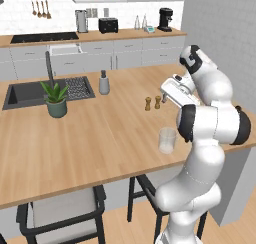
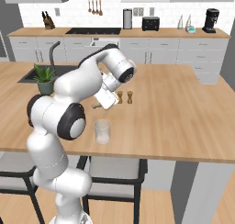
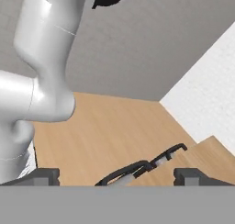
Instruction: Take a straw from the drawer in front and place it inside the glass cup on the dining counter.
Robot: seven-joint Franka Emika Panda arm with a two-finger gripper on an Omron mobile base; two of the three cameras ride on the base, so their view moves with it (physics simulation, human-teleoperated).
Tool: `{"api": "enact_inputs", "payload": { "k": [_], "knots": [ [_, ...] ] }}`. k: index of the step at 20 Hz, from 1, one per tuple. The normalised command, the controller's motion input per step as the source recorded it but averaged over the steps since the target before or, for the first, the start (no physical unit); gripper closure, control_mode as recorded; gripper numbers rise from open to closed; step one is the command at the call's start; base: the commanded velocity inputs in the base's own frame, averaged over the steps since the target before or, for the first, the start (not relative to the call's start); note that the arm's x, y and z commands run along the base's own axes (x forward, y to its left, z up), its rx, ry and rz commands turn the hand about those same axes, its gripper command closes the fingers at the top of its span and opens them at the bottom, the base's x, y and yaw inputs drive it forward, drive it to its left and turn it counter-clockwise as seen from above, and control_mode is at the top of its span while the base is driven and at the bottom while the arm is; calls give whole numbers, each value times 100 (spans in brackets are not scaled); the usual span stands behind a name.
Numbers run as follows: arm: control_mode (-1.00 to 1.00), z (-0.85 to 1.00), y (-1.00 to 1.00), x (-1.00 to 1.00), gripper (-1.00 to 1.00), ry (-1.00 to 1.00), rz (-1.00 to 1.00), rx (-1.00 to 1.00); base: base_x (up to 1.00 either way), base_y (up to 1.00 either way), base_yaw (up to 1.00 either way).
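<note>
Light-wood dining counter (image 1: pixel 100 138) with glass cup (image 1: pixel 167 140) near its front edge, end effector (image 3: pixel 117 176) fingers wide apart, empty.

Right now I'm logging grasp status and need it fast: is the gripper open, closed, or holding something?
Gripper: open, its two fingers set wide apart with nothing between them; no straw held.

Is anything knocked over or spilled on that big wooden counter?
Nothing stands out. The glass cup stands upright and empty near the front edge of the dining counter; the two shakers and the potted plant are upright too.
</note>
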Motion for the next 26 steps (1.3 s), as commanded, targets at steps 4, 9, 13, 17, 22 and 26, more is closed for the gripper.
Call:
{"api": "enact_inputs", "payload": {
  "k": [4,9,13,17,22,26],
  "knots": [
    [-100,0,62,-1,-100,3,0,-9,0,0,0],
    [-100,0,52,-5,-100,1,0,-9,0,0,0],
    [-100,0,39,-10,-100,0,0,-7,0,0,0],
    [-100,0,24,-27,-100,-4,0,-5,0,0,0],
    [-100,0,13,-45,-100,-13,0,-2,0,0,0],
    [-100,0,9,-55,-100,-18,0,-1,0,0,0]
  ]
}}
